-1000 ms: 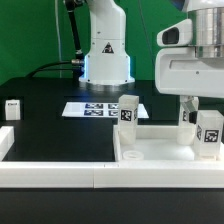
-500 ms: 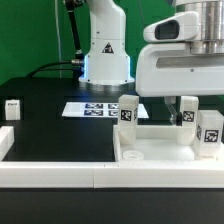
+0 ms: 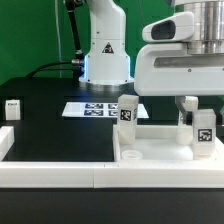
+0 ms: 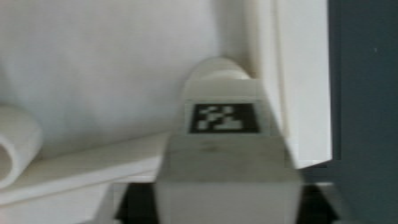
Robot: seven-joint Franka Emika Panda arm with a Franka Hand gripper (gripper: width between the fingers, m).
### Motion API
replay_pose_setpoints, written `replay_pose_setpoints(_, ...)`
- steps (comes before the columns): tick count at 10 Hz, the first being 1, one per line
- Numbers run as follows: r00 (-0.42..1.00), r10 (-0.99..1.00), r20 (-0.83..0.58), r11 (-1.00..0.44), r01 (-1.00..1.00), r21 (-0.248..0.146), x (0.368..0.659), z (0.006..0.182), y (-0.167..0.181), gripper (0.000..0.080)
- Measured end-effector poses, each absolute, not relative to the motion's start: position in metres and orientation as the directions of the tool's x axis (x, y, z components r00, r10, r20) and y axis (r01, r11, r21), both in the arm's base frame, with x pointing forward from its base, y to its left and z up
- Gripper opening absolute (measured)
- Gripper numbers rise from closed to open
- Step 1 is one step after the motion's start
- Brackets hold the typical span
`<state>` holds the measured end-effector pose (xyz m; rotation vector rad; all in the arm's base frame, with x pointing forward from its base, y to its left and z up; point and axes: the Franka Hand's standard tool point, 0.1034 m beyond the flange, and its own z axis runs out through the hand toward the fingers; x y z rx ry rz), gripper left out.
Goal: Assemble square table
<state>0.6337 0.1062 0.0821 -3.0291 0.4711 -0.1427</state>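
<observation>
The square table's white panel (image 3: 155, 150) lies rim up at the exterior view's right. One white tagged leg (image 3: 127, 112) stands at its far left corner. My gripper (image 3: 197, 112) is over the panel's right part, shut on a second tagged leg (image 3: 203, 134), which stands upright against the panel's rim. In the wrist view this leg (image 4: 222, 120) fills the gap between my dark fingers (image 4: 137, 203) and touches both, with the panel's rim (image 4: 285, 80) beside it. A third leg (image 3: 13, 108) stands far off at the left.
The marker board (image 3: 92, 108) lies flat behind the panel, in front of the robot base (image 3: 105, 60). A long low white border rail (image 3: 55, 172) runs along the front, with a short piece (image 3: 5, 140) at the left edge.
My hand rose slightly and moved towards the exterior view's left over the panel. The leg in my fingers shifted slightly left with it.
</observation>
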Motion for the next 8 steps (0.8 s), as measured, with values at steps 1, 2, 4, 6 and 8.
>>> replay_pose_setpoints(1, 0.921, -0.384, 0.073, -0.922, -0.377, -0.092, 0.6336, 0.0819, 0.1062, 0.0288)
replay_pose_setpoints(2, 0.898, -0.435, 0.067, -0.899, -0.428, -0.096, 0.6336, 0.0818, 0.1062, 0.0288)
replay_pose_setpoints(4, 0.785, -0.619, 0.035, -0.783, -0.613, -0.105, 0.6329, 0.0827, 0.1092, 0.0288)
replay_pose_setpoints(6, 0.392, -0.918, -0.054, -0.385, -0.916, -0.113, 0.6287, 0.0796, 0.1073, 0.0288)
replay_pose_setpoints(8, 0.171, -0.977, -0.128, -0.159, -0.982, -0.105, 0.6274, 0.0788, 0.1041, 0.0289)
